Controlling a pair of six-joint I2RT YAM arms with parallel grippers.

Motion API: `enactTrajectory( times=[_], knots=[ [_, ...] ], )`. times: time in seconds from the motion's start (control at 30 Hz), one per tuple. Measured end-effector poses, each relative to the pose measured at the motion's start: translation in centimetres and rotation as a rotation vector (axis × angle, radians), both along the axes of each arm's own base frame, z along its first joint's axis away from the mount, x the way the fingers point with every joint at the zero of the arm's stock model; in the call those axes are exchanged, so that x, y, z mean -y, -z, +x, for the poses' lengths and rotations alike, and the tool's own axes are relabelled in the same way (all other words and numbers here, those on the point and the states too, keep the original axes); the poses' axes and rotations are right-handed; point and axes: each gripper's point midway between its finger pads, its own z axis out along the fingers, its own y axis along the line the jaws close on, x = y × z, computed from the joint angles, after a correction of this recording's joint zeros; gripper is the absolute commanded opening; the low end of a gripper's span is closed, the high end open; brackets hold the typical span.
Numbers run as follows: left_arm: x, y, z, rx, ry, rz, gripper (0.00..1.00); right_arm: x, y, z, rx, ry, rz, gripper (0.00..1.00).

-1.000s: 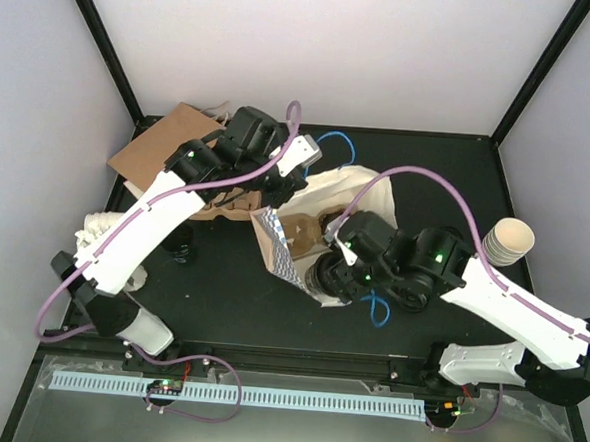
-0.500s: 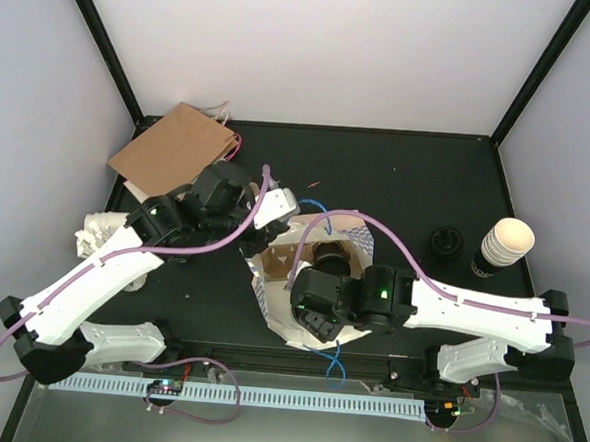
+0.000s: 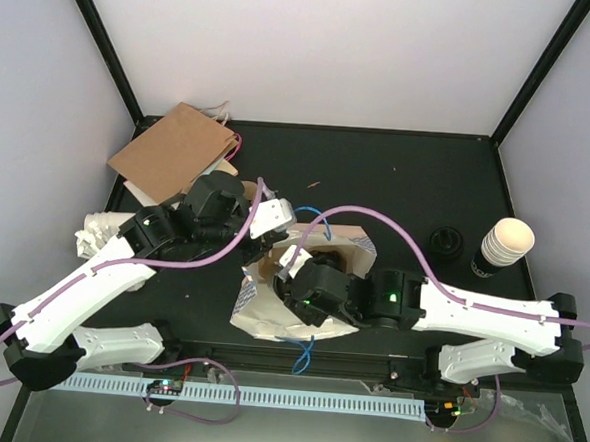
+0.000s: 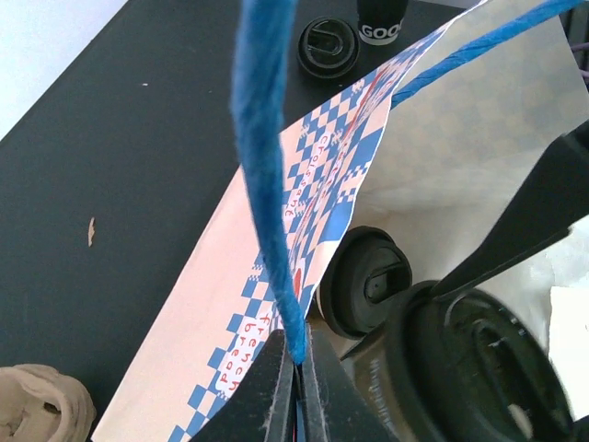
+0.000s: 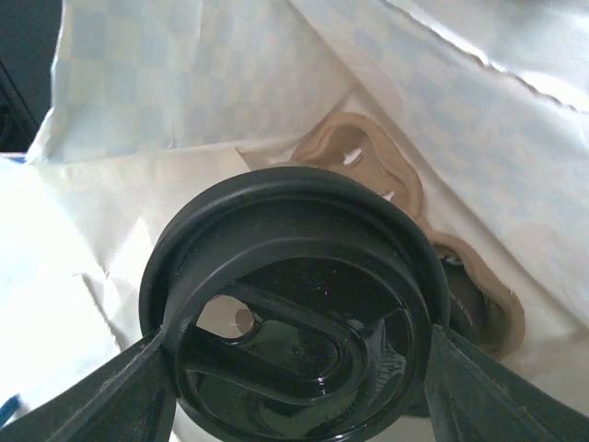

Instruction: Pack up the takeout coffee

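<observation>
Left pincer (image 4: 296, 391) is pinching shut on the blue handle (image 4: 267, 175), keeping the checked bag (image 4: 267, 276) open. Right pincer (image 5: 294, 368) is gripping a lidded coffee cup (image 5: 290, 304), jaws wide around it, inside the bag. A second cup (image 4: 368, 281) is sitting just beside it. A third black lid (image 4: 329, 46) is waiting outside, well beyond, so packing is likely partway. The right wrist view is showing the cardboard carrier (image 5: 368, 157) beneath; only the left wrist is showing the handle pinch.

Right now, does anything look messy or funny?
Yes. The brown paper bag at the far left corner sticks out past the table edge, and a crumpled white lump lies at the left edge.
</observation>
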Motion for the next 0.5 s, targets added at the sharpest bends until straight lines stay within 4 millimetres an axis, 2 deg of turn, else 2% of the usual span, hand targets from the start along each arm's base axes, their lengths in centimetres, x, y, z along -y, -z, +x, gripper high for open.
enactTrajectory(
  times=[0.13,0.33,0.5],
  knots=[
    [0.3,0.0,-0.4,-0.001,0.017,-0.001,0.02,-1.2,1.1,0.7,0.046,-0.013,-0.025,0.56],
    [0.6,0.0,-0.9,-0.002,0.034,-0.001,0.02,-1.9,4.5,0.9,0.111,-0.065,-0.097,0.57],
    [0.8,0.1,-1.1,-0.012,0.037,-0.003,0.02,-2.3,5.6,1.3,0.189,-0.110,-0.114,0.58]
  ],
)
